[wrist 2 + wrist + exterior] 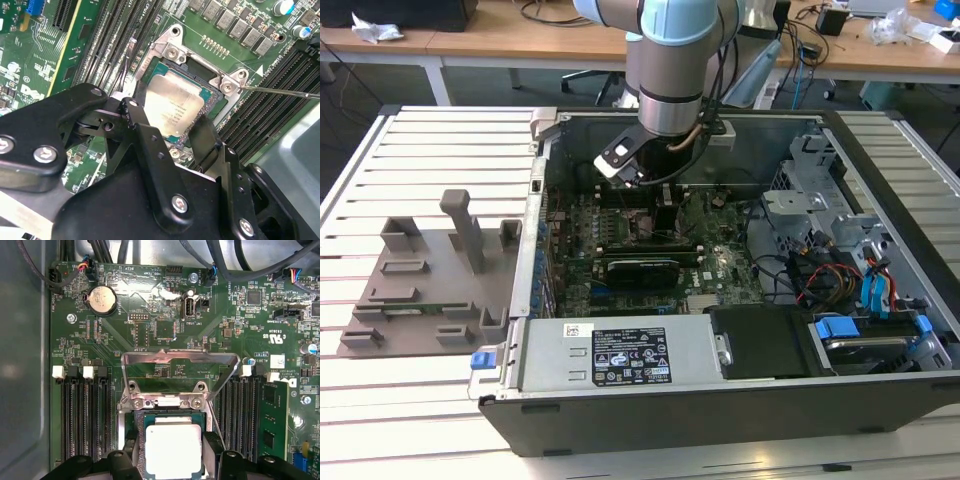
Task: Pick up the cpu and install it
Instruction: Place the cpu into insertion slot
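Between gripping fingers point(205, 137), cpu point(172, 107) lies flat.

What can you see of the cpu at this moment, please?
The cpu is a small flat square chip with a silvery-white metal top bearing faint print and a thin darker rim. It lies top up inside the socket frame, whose metal retention plate stands hinged open, on the green motherboard. The gripper reaches down on two opposite sides of it; whether it clamps the chip cannot be told.
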You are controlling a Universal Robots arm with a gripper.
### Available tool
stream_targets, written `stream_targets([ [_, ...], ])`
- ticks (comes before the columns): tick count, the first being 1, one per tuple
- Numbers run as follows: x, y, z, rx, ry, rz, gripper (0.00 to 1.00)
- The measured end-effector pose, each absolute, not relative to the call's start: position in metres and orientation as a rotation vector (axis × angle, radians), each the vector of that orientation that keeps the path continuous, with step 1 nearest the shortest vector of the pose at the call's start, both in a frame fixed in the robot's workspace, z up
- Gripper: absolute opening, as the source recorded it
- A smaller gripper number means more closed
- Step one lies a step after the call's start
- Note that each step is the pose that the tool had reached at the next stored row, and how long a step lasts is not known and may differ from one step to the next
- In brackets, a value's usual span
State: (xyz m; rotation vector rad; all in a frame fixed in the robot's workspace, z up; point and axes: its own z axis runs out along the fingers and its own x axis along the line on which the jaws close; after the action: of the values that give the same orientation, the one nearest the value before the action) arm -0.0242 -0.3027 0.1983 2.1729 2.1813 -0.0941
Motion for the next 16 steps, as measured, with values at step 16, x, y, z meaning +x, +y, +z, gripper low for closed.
stream_targets([
  [16, -0.0253, -0.2999, 0.1984, 2.180, 2.175, -0.094, 0.62],
])
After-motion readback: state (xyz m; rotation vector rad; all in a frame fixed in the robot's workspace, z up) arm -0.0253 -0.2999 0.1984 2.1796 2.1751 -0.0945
